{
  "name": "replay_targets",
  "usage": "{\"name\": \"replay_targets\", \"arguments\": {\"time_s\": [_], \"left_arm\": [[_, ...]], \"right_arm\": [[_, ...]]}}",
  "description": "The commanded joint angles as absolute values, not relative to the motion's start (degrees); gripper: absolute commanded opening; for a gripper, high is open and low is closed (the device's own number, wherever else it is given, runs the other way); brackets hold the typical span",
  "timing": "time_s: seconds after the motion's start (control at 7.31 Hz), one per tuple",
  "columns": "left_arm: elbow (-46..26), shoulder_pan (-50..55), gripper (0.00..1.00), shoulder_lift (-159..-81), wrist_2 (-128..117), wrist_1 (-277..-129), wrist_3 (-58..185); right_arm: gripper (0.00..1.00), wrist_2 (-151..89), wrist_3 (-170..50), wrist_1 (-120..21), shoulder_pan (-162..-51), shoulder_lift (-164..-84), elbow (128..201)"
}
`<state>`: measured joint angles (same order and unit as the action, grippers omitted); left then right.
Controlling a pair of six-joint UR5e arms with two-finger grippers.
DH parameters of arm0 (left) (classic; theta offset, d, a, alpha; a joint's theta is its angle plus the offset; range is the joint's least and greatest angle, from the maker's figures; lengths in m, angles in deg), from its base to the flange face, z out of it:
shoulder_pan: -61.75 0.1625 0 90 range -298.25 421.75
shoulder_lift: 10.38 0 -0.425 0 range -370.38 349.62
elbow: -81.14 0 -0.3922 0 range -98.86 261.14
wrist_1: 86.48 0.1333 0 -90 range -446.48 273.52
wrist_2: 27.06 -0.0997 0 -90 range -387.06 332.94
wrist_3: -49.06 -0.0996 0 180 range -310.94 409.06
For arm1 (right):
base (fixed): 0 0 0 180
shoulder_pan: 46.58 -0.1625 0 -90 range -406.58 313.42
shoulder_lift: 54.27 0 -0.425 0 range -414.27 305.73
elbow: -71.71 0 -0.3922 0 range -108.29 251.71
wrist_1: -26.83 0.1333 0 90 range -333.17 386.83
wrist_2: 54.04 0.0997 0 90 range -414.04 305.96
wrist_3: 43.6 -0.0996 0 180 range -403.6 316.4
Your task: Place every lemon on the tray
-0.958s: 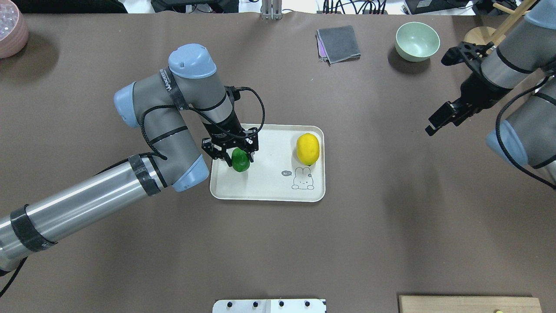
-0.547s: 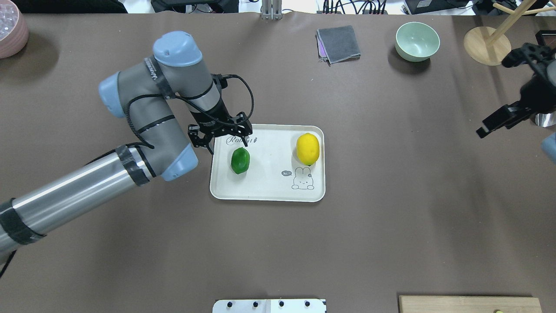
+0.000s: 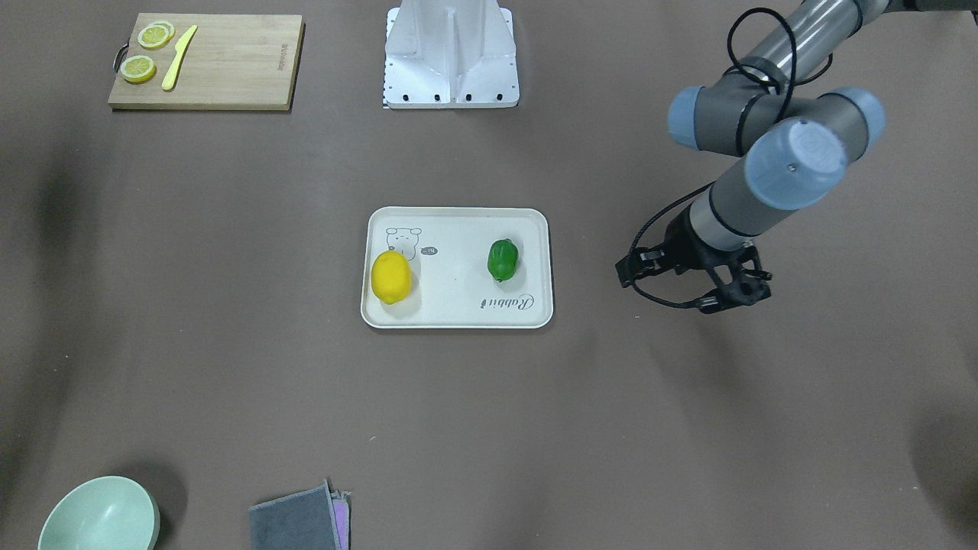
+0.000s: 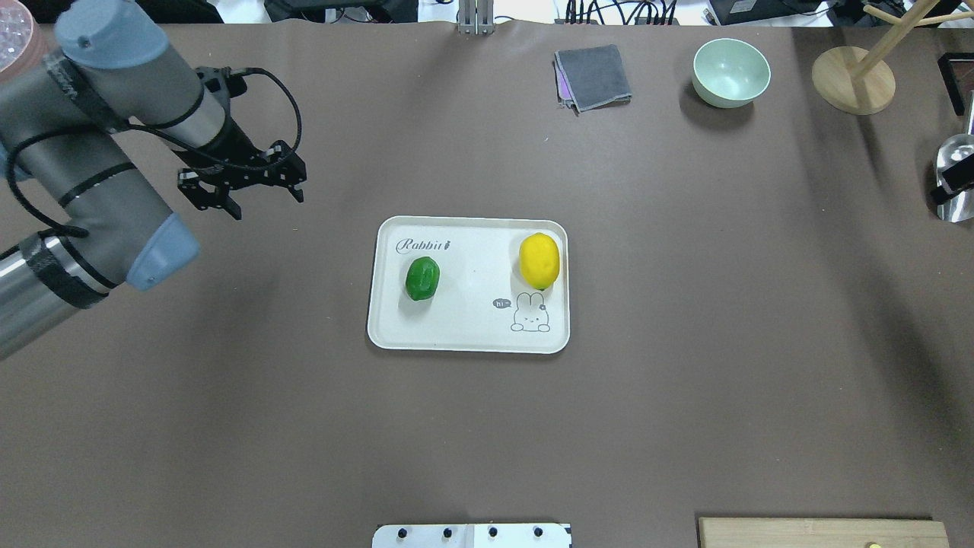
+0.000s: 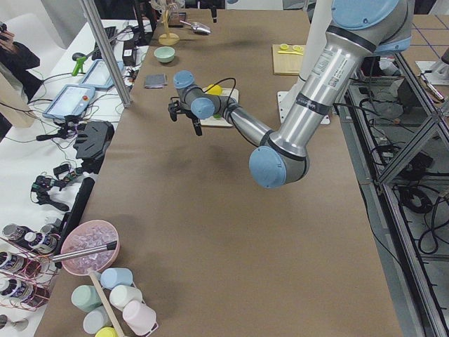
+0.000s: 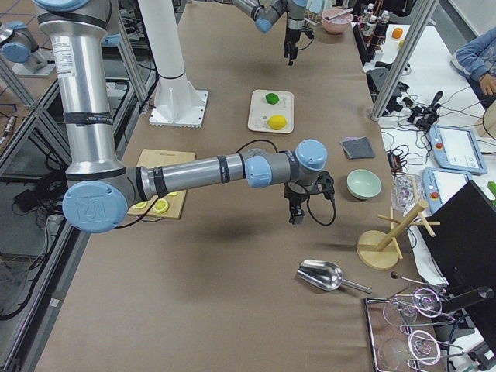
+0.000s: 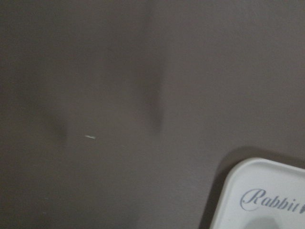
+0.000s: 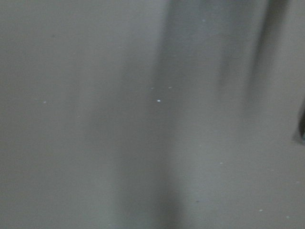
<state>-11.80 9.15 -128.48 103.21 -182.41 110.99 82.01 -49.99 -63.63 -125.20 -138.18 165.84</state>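
looking at a cream-white plastic tray (image 4: 468,344) mid-bench: rectangular, rounded corners, raised rim, grey "rabbit" script in one corner and a little cartoon animal in another. holds both lemons already. got the bright yellow lemon (image 4: 539,260) lying on its side right by the drawing, close to one short rim, and the glossy dark green lemon (image 4: 421,278) lying just below the script at the other end. well apart from each other. both oval with nubby tips, with the green one a touch smaller.

all sitting on a matte brown bench (image 4: 487,441), smooth with faint creases. loads of bare surface on all four sides of the tray.

got the left end effector (image 4: 262,199) hanging over bare bench off the tray's script corner, black skeletal fingers spread wide with nothing between them, cable looping off the wrist. found the right end effector (image 6: 297,211) way off toward the other end, above the bench near a shiny metal scoop (image 6: 322,273). can't tell if it's spread or pinched.

around the edges: a pale green bowl (image 4: 731,72) and a folded grey cloth (image 4: 593,78) along the far side, a round wooden stand base (image 4: 853,80) in the corner, and a wooden cutting board (image 3: 221,61) with thin lemon slices (image 3: 139,69) and a yellow knife (image 3: 179,67) on the robot's side.
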Motion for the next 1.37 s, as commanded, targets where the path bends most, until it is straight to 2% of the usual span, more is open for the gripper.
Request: {"name": "replay_targets", "arguments": {"time_s": [0.0, 0.14, 0.27, 0.41, 0.68, 0.96, 1.23], "left_arm": [[-23.4, 3.6, 0.98, -123.4, 93.3, -162.9, 82.8], [-27.1, 0.7, 0.98, -118.6, 91.5, -160.1, 78.5], [-27.3, -4.4, 0.98, -112.8, 91.7, -162.4, 71.7], [-26.9, -8.9, 0.98, -105.6, 92.2, -167.7, 62.9], [-21.5, -16.6, 0.98, -93.4, 95.8, -183.3, 60.0], [-12.8, -23.1, 0.98, -88.4, 103.6, -194.9, 59.5], [-12.3, -23.7, 0.98, -89.4, 105.0, -195.8, 61.7]], "right_arm": [[1.0, 80.4, -49.8, -63.8, -130.0, -137.0, 162.5], [1.0, 80.6, -50.3, -63.9, -131.9, -136.5, 160.7], [1.0, 81.2, -50.1, -63.7, -133.5, -136.4, 159.3], [1.0, 81.3, -50.1, -63.8, -134.4, -136.7, 159.3], [1.0, 81.3, -50.4, -64.1, -135.1, -137.0, 159.3], [1.0, 81.3, -50.4, -67.8, -136.1, -136.7, 160.0], [1.0, 81.2, -50.1, -67.8, -136.5, -137.2, 160.0]]}}
